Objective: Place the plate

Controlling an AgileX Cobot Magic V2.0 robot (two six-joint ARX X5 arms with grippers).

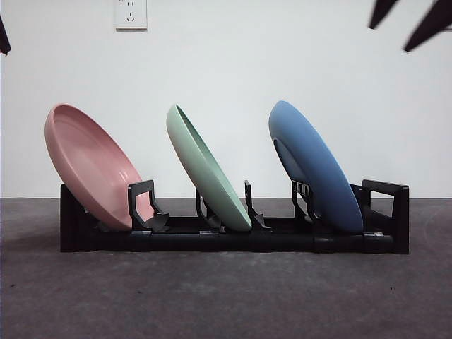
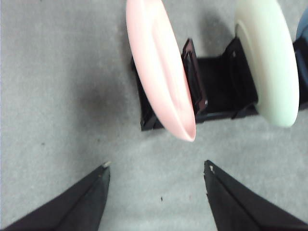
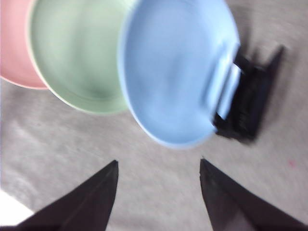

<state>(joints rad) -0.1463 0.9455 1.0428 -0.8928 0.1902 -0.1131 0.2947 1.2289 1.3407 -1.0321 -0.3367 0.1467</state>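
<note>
A black dish rack stands on the grey table and holds three tilted plates: a pink plate at the left, a green plate in the middle and a blue plate at the right. My left gripper is open and empty, above the table near the pink plate. My right gripper is open and empty, above the blue plate; its black tips show at the top right of the front view. The left arm shows only as a dark tip at the top left.
The rack's right end sticks out beyond the blue plate. A white wall with a socket stands behind the table. The green plate and rack also show in the left wrist view.
</note>
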